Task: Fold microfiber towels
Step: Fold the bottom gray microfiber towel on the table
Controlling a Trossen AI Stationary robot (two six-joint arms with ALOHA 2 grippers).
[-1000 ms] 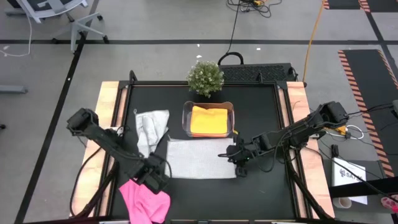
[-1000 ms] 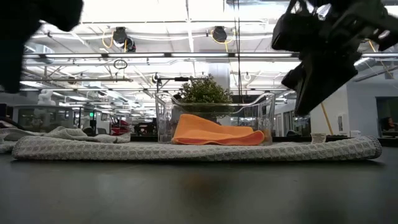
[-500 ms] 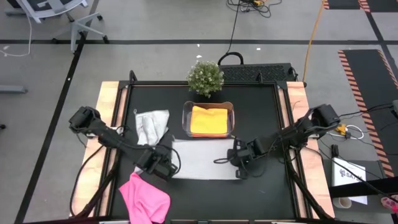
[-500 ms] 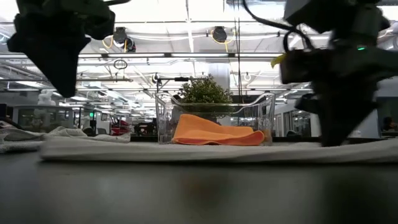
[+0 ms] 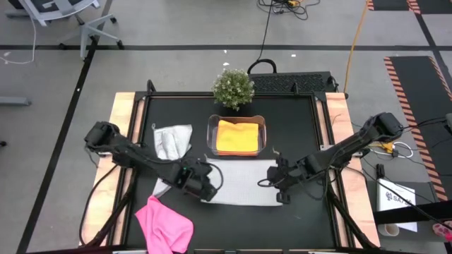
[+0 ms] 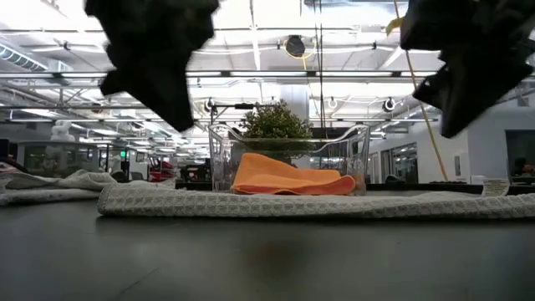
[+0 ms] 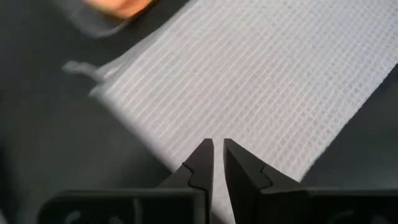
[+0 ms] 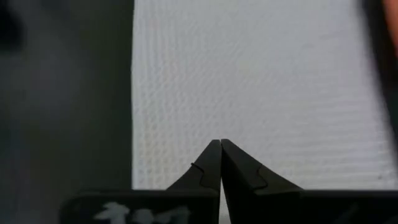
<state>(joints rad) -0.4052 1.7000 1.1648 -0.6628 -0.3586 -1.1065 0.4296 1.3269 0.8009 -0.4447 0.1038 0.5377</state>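
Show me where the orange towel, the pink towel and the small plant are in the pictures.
orange towel [image 5: 236, 136]: high view, middle of the folded cloth inside the clear tub.
pink towel [image 5: 164, 224]: high view, centre of the crumpled cloth.
small plant [image 5: 233, 87]: high view, middle of the leafy top.

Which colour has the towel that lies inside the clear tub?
Orange-yellow. The towel in the tub shows best in the high view.
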